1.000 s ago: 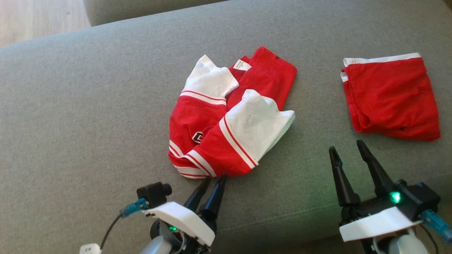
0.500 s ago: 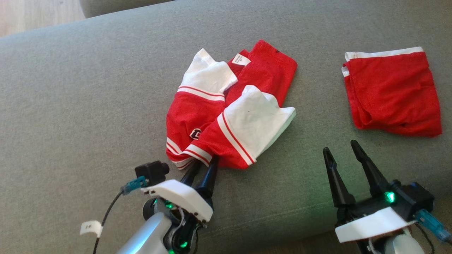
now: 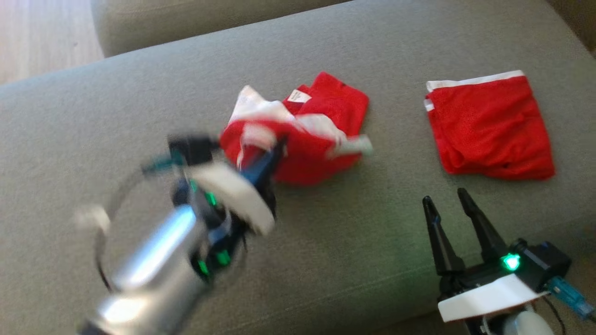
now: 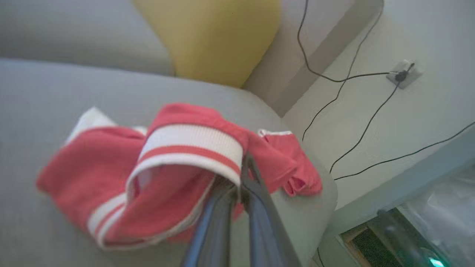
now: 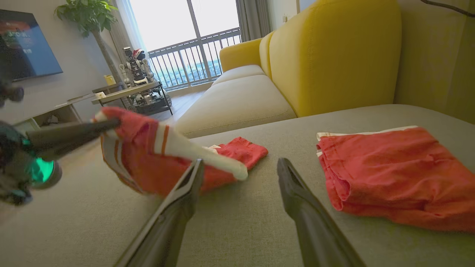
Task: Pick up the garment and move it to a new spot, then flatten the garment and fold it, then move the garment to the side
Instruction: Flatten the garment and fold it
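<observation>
Left pincer (image 4: 241, 178) clenched on striped hem of garment (image 3: 316, 139). Garment's near edge is up off sofa seat (image 3: 116, 116), rest lying on it, left of folded red shorts (image 3: 489, 128). Right pincer (image 3: 443, 195) released, empty, near shorts' front edge.

I am pinching the soft, ribbed cloth of the garment (image 3: 321, 139) in my left gripper (image 4: 240, 178), its dark fingers (image 4: 259, 222) looking like smooth plastic, above the matt grey weave of the sofa cushion (image 3: 372, 232), my forearm (image 3: 153, 256) gleaming like metal.
</observation>
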### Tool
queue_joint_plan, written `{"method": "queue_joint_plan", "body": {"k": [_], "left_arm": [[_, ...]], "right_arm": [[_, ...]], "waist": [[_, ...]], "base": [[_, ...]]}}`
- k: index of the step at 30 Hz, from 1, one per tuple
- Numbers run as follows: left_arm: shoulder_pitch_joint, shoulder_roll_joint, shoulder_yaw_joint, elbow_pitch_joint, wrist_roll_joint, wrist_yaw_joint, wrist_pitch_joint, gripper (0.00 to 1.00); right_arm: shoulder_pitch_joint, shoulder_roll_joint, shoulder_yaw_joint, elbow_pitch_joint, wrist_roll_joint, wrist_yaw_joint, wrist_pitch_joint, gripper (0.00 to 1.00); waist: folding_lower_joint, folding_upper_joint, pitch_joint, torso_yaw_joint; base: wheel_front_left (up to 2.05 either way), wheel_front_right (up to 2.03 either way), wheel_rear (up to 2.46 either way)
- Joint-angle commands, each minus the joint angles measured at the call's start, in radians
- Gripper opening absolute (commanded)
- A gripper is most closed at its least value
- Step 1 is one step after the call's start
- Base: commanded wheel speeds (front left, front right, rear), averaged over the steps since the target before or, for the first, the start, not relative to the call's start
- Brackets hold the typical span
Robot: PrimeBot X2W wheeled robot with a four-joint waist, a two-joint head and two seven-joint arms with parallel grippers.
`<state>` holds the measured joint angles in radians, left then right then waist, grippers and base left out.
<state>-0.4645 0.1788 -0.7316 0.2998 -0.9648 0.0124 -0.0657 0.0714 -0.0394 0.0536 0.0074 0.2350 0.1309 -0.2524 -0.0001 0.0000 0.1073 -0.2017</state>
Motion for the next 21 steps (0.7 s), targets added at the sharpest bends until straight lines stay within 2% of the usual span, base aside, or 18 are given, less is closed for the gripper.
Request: {"method": "queue_joint_plan", "body": {"k": [1, 5, 9, 12, 16, 18, 21], "left_arm": [[-0.133, 0.035, 0.046, -0.066, 0.017, 0.001, 0.031, 0.00], [-0.350, 0.078, 0.077, -0.093, 0.020, -0.018, 0.154, 0.00], [-0.565, 0.068, 0.103, -0.051, 0.010, -0.078, 0.213, 0.00], [-0.677, 0.061, 0.103, -0.047, 0.007, -0.116, 0.223, 0.00], [-0.693, 0.086, 0.091, -0.082, -0.005, -0.132, 0.223, 0.00], [-0.640, 0.132, 0.060, -0.112, -0.004, -0.138, 0.226, 0.00], [-0.502, 0.237, -0.007, -0.147, 0.013, -0.141, 0.223, 0.00]], "right_arm": [[-0.033, -0.011, 0.035, -0.026, 0.015, 0.000, -0.009, 1.00], [-0.059, -0.011, 0.058, -0.025, 0.049, 0.000, -0.009, 1.00], [-0.084, -0.011, 0.068, -0.027, 0.077, 0.000, -0.009, 1.00], [-0.087, -0.011, 0.056, -0.032, 0.087, 0.000, -0.009, 1.00], [-0.082, -0.011, 0.035, -0.037, 0.086, 0.000, -0.009, 1.00], [-0.077, -0.011, 0.029, -0.039, 0.080, 0.000, -0.009, 1.00], [-0.071, -0.011, 0.022, -0.042, 0.071, 0.000, -0.009, 1.00]], "waist": [[0.0001, 0.0000, -0.005, -0.021], [0.0001, 0.0000, 0.017, -0.072], [0.0001, 0.0000, 0.038, -0.124], [0.0001, 0.0000, 0.042, -0.136], [0.0001, 0.0000, 0.043, -0.115], [0.0001, 0.0000, 0.041, -0.090], [0.0001, 0.0000, 0.049, -0.046]], "base": [[0.00, 0.00, 0.00], [0.00, 0.00, 0.00], [0.00, 0.00, 0.00], [0.00, 0.00, 0.00], [0.00, 0.00, 0.00], [0.00, 0.00, 0.00], [0.00, 0.00, 0.00]]}}
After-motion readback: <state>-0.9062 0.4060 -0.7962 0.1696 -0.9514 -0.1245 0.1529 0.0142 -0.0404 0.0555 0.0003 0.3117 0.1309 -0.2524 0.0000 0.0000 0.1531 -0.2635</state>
